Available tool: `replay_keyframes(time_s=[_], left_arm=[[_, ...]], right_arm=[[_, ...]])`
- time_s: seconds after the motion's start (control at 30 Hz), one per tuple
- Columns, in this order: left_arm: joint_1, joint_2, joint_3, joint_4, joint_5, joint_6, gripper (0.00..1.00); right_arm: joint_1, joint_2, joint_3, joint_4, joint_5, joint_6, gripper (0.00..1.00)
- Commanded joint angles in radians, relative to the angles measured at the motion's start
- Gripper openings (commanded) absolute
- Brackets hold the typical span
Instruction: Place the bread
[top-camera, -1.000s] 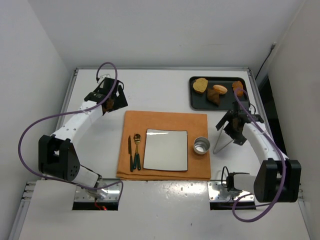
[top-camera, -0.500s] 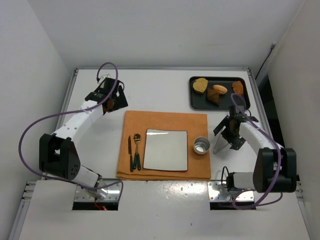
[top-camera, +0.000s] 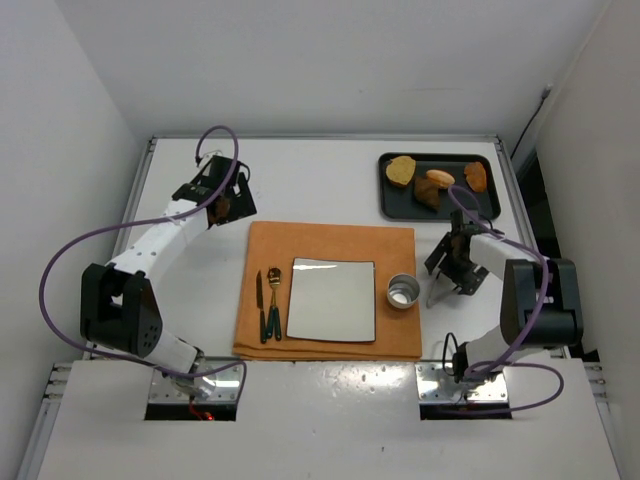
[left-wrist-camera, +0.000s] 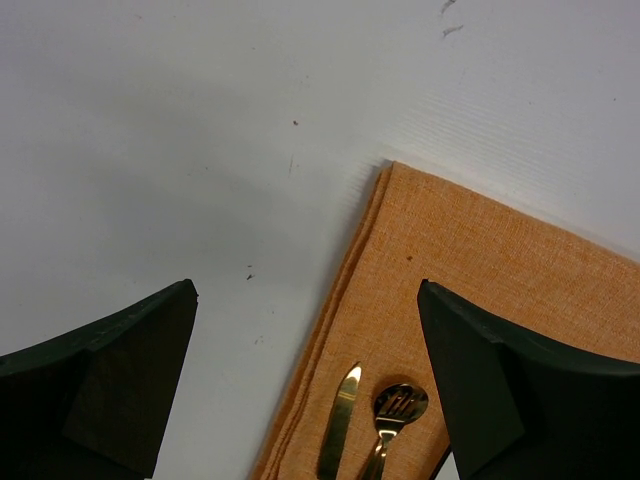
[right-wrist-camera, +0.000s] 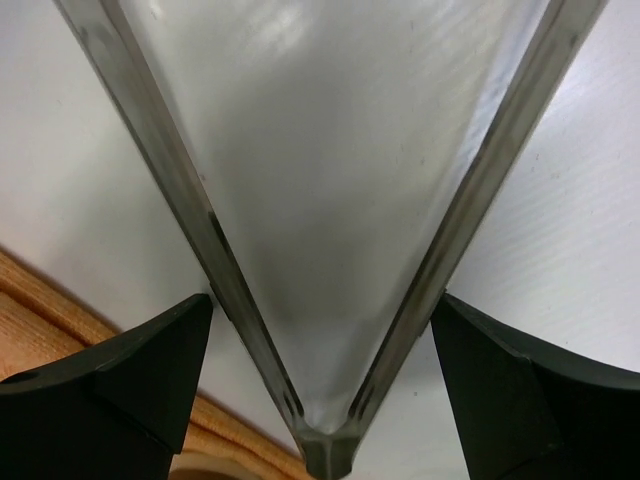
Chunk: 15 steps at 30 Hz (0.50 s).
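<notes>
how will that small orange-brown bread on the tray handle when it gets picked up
The bread looks small and flattish, so probably light and unlikely to roll. Its crust seems firm, yet a hard squeeze from the tongs may dent it.

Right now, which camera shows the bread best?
Top external: the bread lies in plain sight at the right end of the black tray. Neither wrist view shows it; the left wrist sees the placemat, knife and spoon, the right wrist mostly the tongs.

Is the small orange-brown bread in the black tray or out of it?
In. The bread lies at the right end of the black tray, away from the tongs in the right gripper.
</notes>
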Motion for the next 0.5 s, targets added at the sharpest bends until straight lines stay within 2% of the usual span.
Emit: replay_keyframes(time_s=[0.0,0.33,0.43,0.47], left_arm=[[-0.008,-0.015,0.035,0.015,-0.017,0.012,0.99],[-0.008,-0.015,0.035,0.015,-0.017,0.012,0.99],[-0.008,-0.024,0.035,0.015,-0.017,0.012,0.99],[-0.008,-0.024,0.035,0.015,-0.017,0.012,0.99]], right_arm=[[-0.003,0.011,0.014,0.078,0.066,-0.014,0.9],[-0.012,0.021,-0.008,0.2,0.07,-0.014,0.84],[-0.012,0.031,-0.008,0.209,0.08,-0.014,0.79],[-0.012,0.031,-0.008,0.209,0.08,-0.004,0.73]])
